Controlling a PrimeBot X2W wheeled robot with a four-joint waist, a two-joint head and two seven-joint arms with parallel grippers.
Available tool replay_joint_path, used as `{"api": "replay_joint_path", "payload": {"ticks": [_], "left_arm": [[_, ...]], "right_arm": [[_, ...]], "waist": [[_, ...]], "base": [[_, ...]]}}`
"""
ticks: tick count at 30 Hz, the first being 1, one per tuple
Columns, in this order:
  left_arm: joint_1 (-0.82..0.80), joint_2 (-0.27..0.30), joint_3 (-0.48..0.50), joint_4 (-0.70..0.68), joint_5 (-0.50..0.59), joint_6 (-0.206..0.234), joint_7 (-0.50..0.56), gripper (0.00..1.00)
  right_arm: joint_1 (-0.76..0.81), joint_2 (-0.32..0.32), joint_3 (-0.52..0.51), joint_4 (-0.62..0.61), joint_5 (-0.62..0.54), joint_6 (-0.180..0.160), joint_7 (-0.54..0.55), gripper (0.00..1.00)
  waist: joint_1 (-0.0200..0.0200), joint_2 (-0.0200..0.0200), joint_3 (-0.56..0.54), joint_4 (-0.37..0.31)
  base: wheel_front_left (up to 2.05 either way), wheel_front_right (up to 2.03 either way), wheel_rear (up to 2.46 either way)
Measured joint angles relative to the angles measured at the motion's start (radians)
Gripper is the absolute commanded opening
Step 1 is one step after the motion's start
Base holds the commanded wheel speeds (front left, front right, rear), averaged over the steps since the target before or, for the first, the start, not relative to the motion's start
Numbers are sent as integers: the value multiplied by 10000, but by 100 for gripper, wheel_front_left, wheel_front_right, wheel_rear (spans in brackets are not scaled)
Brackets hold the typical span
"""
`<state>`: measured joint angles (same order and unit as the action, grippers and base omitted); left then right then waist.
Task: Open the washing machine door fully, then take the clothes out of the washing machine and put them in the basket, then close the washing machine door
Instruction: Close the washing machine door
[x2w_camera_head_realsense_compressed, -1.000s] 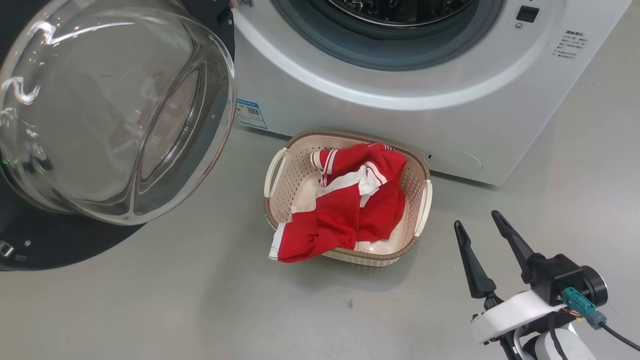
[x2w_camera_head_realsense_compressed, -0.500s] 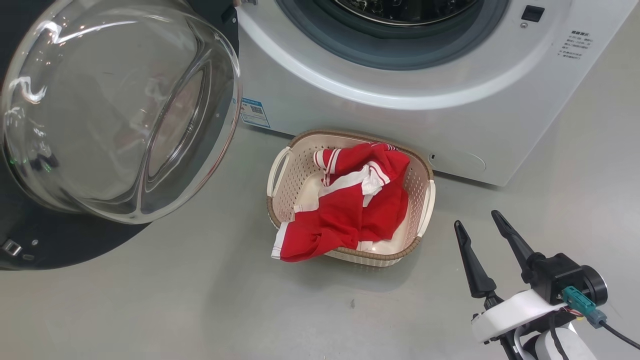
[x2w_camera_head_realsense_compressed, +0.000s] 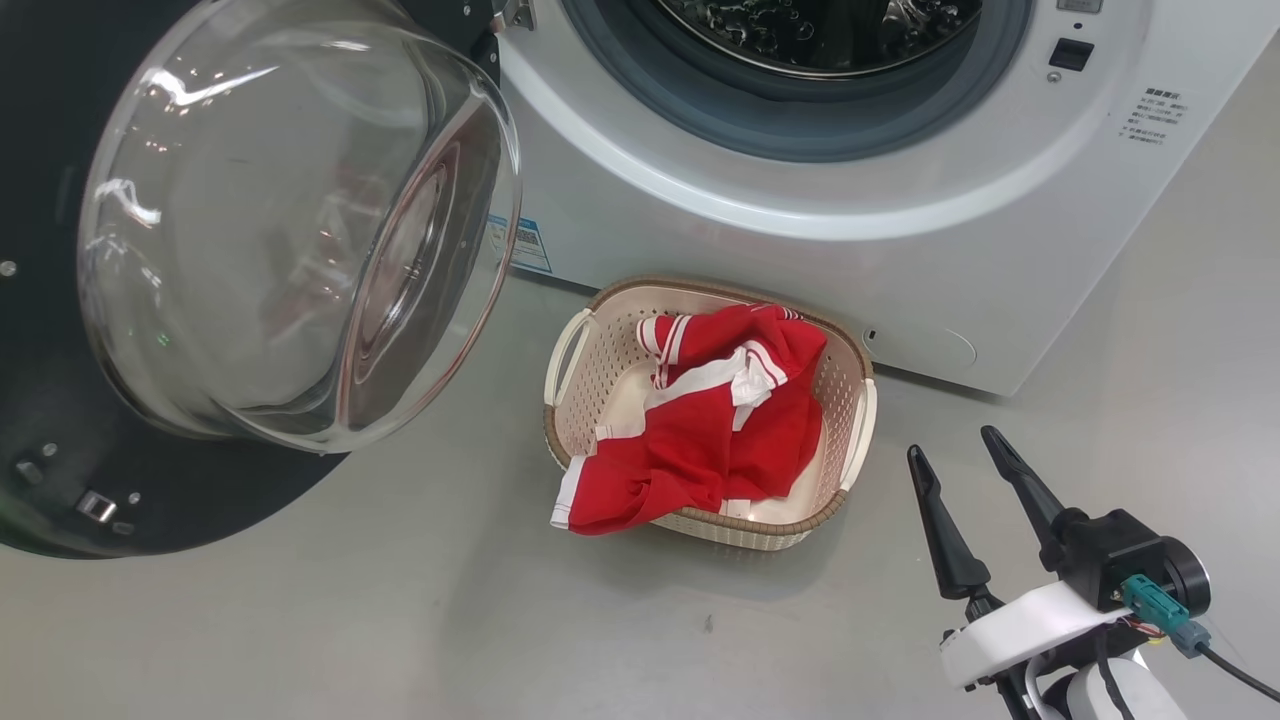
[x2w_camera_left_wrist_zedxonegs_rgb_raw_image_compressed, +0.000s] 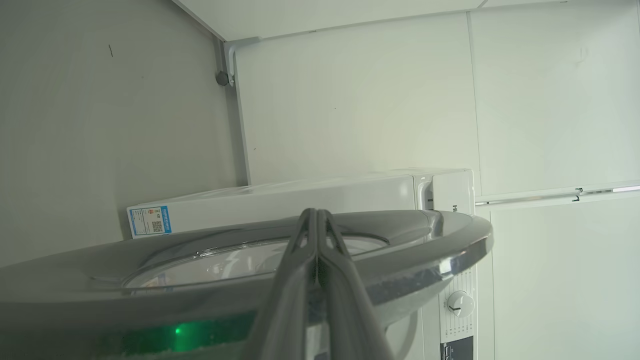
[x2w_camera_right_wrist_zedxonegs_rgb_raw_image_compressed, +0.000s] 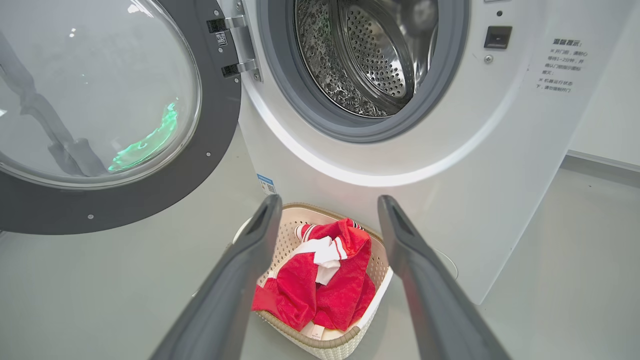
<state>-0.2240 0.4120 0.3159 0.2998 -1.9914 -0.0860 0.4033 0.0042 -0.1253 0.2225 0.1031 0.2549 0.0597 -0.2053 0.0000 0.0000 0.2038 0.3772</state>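
Head, left wrist and right wrist views, with the door-closing step under way. At the left of the head view the washing machine door (x2w_camera_head_realsense_compressed: 270, 260) stands swung wide, its glass bowl bulging toward me. The washing machine (x2w_camera_head_realsense_compressed: 800, 250) fills the top, and its drum (x2w_camera_right_wrist_zedxonegs_rgb_raw_image_compressed: 370, 50) looks empty in the right wrist view. The clothes (x2w_camera_head_realsense_compressed: 710, 430) lie in the basket (x2w_camera_head_realsense_compressed: 600, 390) at centre frame, just in front of the machine, with one red hem spilling over the lower-left rim toward the floor (x2w_camera_head_realsense_compressed: 400, 620). My right gripper (x2w_camera_head_realsense_compressed: 952, 442) hovers at the lower right, fingers spread and holding nothing. My left gripper (x2w_camera_left_wrist_zedxonegs_rgb_raw_image_compressed: 316, 212), at the bottom centre of its own view, has its fingers pressed together on nothing and lies across the door's outer face; I cannot tell whether it touches. The main hazard, as I judge it, is the closed fingers skating off that smooth curved face during the push, leaving the door ajar. A push that stops short may fail to latch it. I also cannot tell whether the door's lower edge clears the basket, so it may nudge the basket and drag out the overhanging hem.
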Motion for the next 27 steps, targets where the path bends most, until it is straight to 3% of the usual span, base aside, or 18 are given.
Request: {"api": "replay_joint_path", "payload": {"ticks": [27], "left_arm": [[1119,46,-639,-1649,-715,-249,2750,0]], "right_arm": [[32,251,27,259,107,-8,-176,100]], "waist": [[0,0,-431,-215]], "base": [[0,0,0]]}}
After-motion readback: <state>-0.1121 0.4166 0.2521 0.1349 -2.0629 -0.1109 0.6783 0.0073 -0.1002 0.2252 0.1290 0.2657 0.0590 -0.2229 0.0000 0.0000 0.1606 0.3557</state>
